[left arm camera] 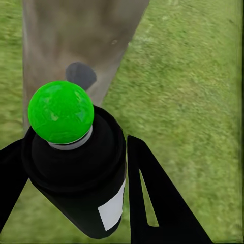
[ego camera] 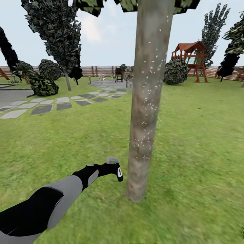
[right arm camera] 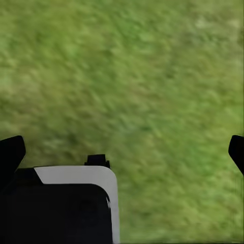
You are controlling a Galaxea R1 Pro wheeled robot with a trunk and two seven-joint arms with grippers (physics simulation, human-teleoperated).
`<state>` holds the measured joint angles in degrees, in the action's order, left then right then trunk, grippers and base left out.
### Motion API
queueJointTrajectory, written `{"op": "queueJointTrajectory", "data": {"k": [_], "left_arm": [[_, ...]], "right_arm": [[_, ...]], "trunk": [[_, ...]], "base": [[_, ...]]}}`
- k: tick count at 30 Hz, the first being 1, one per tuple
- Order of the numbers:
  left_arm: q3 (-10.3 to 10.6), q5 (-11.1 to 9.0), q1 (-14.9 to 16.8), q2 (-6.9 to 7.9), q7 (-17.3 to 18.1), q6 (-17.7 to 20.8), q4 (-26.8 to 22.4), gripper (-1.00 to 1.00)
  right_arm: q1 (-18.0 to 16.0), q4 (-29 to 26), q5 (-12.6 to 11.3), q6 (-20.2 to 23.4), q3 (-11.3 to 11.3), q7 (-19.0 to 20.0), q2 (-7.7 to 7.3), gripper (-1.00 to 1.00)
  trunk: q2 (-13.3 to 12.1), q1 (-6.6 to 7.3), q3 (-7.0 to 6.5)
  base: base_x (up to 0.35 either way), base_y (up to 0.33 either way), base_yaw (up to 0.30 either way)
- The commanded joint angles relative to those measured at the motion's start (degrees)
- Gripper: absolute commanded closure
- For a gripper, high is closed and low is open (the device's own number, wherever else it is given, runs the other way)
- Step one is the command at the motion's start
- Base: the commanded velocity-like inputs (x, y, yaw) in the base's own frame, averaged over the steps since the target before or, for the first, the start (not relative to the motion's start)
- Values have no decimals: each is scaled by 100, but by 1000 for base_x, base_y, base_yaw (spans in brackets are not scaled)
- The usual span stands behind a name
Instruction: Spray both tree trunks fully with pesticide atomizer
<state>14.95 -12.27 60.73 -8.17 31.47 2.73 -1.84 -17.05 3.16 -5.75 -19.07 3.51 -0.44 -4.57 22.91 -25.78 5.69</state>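
A tree trunk (ego camera: 150, 51) of mottled grey-brown bark rises in the middle of the head view. White pesticide specks (ego camera: 146, 105) dot its middle and lower part. My left gripper (ego camera: 117, 169) reaches in low beside the trunk's base and is shut on the pesticide atomizer (ego camera: 119, 171), whose green head is near the bark. In the left wrist view the atomizer (left arm camera: 76, 162) is a black body with a green ball on top, held between both fingers (left arm camera: 152, 203), and the trunk (left arm camera: 76, 40) stands close ahead. My right gripper (right arm camera: 123, 152) hangs open over grass.
The grass lawn (ego camera: 196, 135) spreads all around the trunk. A stepping-stone path (ego camera: 51, 105) runs at the left, with bushes (ego camera: 42, 84) beyond it. A wooden playset (ego camera: 191, 57) and a round bush (ego camera: 176, 71) stand at the back right, before the slat fence (ego camera: 98, 70).
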Motion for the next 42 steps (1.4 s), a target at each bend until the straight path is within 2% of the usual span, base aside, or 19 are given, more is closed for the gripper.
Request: {"op": "queueJointTrajectory", "data": {"k": [1, 34, 42], "left_arm": [[-9, -3, 0, 0, 0, 0, -1, 100], [-9, -3, 0, 8, 0, -24, -1, 100], [9, -22, 0, 13, 11, 3, -116, 100]], "right_arm": [[0, 0, 2, 0, 0, 0, 0, -100], [0, 0, 0, 0, 0, 0, 5, -100], [0, 0, -4, -8, -6, -12, 3, -100]], "trunk": [[0, 0, 3], [0, 0, 68], [0, 0, 68]], "base": [[0, 350, -282], [0, 350, -291], [0, 75, -75]]}}
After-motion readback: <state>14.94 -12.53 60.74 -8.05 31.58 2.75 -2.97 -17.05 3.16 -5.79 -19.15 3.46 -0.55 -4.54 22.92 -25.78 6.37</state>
